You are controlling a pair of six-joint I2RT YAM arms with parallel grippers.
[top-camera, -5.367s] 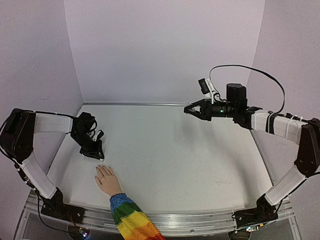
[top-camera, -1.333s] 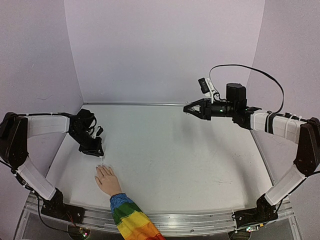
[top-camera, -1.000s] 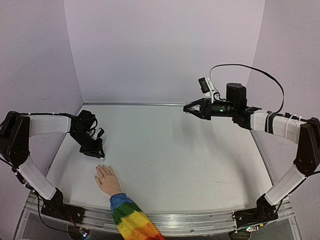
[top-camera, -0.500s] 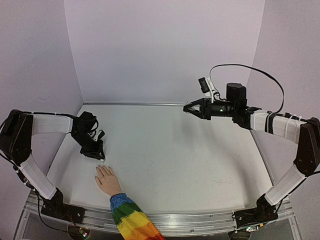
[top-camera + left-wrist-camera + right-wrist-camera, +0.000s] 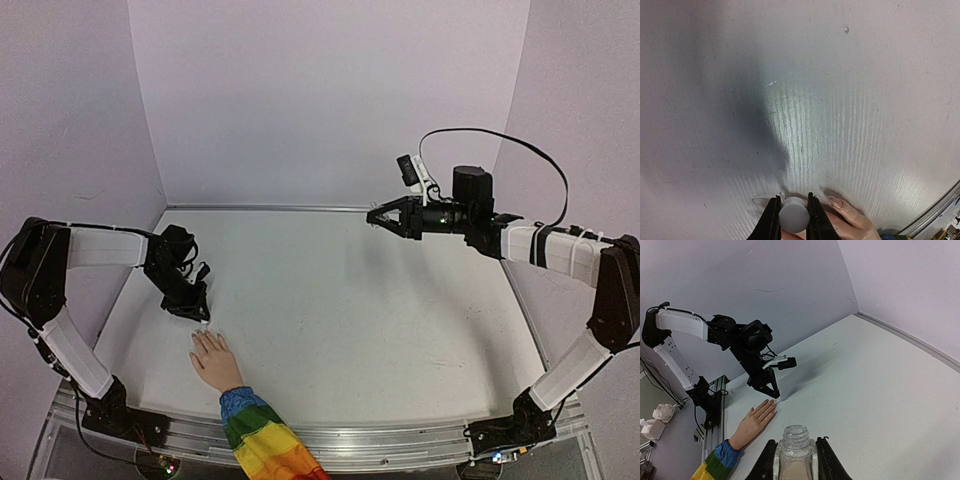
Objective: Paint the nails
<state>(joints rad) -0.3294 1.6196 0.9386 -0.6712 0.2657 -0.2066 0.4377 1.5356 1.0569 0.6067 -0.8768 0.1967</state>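
White table (image 5: 350, 320), lilac walls (image 5: 330, 100); left fingers (image 5: 771, 222) pinch grey cap (image 5: 793, 215), possibly brush, near nails (image 5: 836, 202); right fingers (image 5: 768, 462) pinch bottle (image 5: 796, 452).

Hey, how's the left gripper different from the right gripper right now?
The left gripper is shut on a round grey cap; the right gripper is shut on an open clear bottle.
The left gripper points down, low over the table, by the fingertips of the hand; the right gripper is raised at the far right, pointing sideways, well away from that hand.
Both are black two-finger grippers, each closed around something.
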